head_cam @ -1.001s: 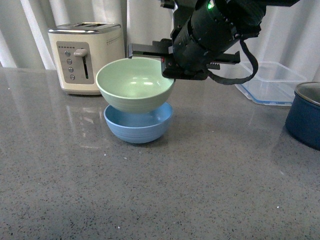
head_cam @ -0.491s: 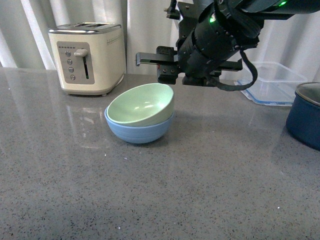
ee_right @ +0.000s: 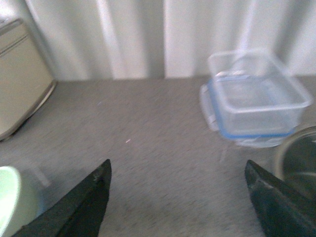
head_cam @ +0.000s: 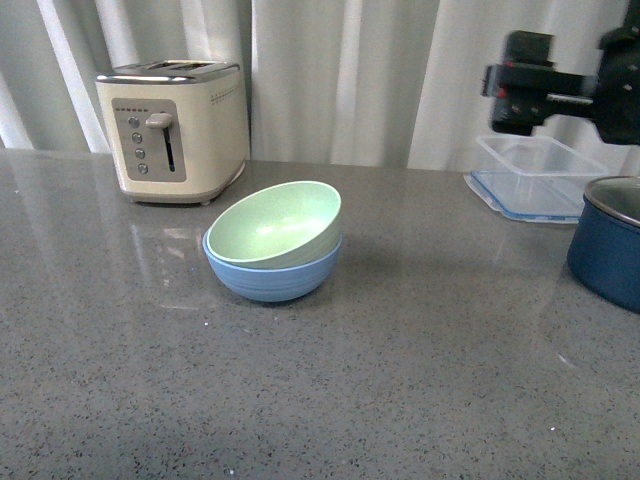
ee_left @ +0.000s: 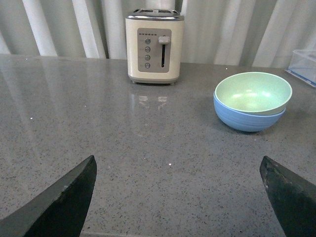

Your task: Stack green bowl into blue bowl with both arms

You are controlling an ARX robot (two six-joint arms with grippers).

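Note:
The pale green bowl [head_cam: 275, 222] rests tilted inside the light blue bowl [head_cam: 268, 275] in the middle of the grey counter. Both also show in the left wrist view, the green bowl [ee_left: 253, 92] nested in the blue bowl [ee_left: 247, 118]. In the front view my right gripper [head_cam: 540, 96] hangs high at the right edge, far from the bowls, open and empty. In its own blurred view the right gripper [ee_right: 177, 170] is open over bare counter, with the green bowl's rim [ee_right: 11, 200] at the edge. My left gripper [ee_left: 177, 165] is open and empty, well short of the bowls.
A cream toaster [head_cam: 172, 130] stands at the back left. A clear plastic container with a blue-edged lid [head_cam: 535, 175] sits at the back right. A dark navy pot [head_cam: 610, 240] with a metal rim is at the right edge. White curtains hang behind.
The green bowl, held above the blue bowl a second ago, was let go and now lies tilted inside it. My right arm pulled back up and to the right.

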